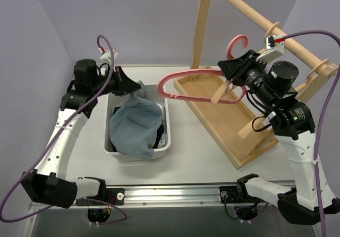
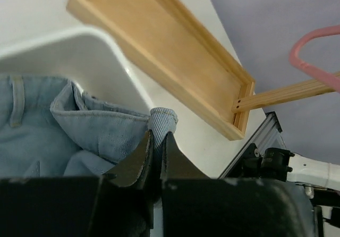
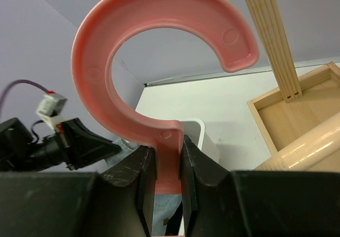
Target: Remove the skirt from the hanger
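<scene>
The blue denim skirt lies heaped in the white bin. One corner of it is lifted toward the bin's far edge. My left gripper is shut on that corner; in the left wrist view its jaws pinch a denim fold of the skirt. The pink hanger hangs bare in the air mostly to the right of the bin, its left end close to the raised corner. My right gripper is shut on the hanger's neck, below the hook.
A wooden rack stands at the right, with a tray base and a sloping rail carrying wooden hangers. A dark garment shows under the skirt in the bin. Purple walls close in on the left and at the back.
</scene>
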Controlling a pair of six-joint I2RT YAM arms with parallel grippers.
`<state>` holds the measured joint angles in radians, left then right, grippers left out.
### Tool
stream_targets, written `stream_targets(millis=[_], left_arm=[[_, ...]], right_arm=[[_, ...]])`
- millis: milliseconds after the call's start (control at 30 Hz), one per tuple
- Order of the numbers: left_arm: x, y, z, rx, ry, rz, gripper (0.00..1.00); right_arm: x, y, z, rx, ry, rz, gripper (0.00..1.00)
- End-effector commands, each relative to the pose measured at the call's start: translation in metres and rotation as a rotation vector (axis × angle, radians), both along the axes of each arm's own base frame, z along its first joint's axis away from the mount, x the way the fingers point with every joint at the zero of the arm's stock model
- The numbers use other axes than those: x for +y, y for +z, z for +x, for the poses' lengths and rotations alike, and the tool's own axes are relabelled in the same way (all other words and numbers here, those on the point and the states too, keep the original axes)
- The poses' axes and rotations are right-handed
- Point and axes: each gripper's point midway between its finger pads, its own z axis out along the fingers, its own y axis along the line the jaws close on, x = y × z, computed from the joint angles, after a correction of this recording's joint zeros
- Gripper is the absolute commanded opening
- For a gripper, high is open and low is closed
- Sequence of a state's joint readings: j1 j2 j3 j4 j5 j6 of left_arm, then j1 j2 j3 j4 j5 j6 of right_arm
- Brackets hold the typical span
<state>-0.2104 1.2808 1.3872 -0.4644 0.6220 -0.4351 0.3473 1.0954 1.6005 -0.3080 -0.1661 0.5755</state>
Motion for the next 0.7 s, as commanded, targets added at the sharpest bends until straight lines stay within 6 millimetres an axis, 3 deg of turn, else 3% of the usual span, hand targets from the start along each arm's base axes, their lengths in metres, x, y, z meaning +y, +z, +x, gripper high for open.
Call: stream_targets(millis=[0,33,67,133,167,267,467,567,600,667], left_arm=[[-0.004,-0.064,-0.002,0.199,0.018,-0.033,0.02],[-0.01,-0.07,-0.008,0.261,0.024,-0.104,0.02],[-0.016,-0.094,-0.014,0.287,0.005,-0.153,0.02],[-0.022,-0.107,-0.026,0.322,0.02,-0.187,0.02],[-0.017,-0.125,-0.026,0.35,0.074,-0.152,0.02],[-0.009,-0.146,-0.032,0.383,0.125,-0.056,0.02],[0.004,-0.175,-0.012,0.347,0.249,0.174,0.15],[0.005,-0.176,-0.003,0.329,0.276,0.185,0.25],[0.003,-0.172,-0.002,0.315,0.271,0.187,0.45],[0.002,-0.148,0.003,0.247,0.271,0.204,0.67]], right_arm=[[-0.001,0.014,-0.003,-0.062,0.007,0.014,0.0],[-0.001,0.013,-0.002,-0.058,0.004,0.011,0.0],[-0.001,0.012,-0.002,-0.057,0.004,0.009,0.0],[-0.002,0.012,-0.003,-0.054,0.004,0.008,0.0],[-0.002,0.011,-0.003,-0.054,0.004,0.008,0.0],[-0.003,0.01,-0.006,-0.053,0.002,0.007,0.0],[-0.002,0.002,-0.006,-0.037,0.006,0.02,0.0],[0.003,-0.007,-0.003,-0.02,0.023,0.011,0.0],[0.003,-0.013,0.0,0.0,0.025,-0.001,0.0],[0.005,-0.019,0.002,0.017,0.03,-0.018,0.0]])
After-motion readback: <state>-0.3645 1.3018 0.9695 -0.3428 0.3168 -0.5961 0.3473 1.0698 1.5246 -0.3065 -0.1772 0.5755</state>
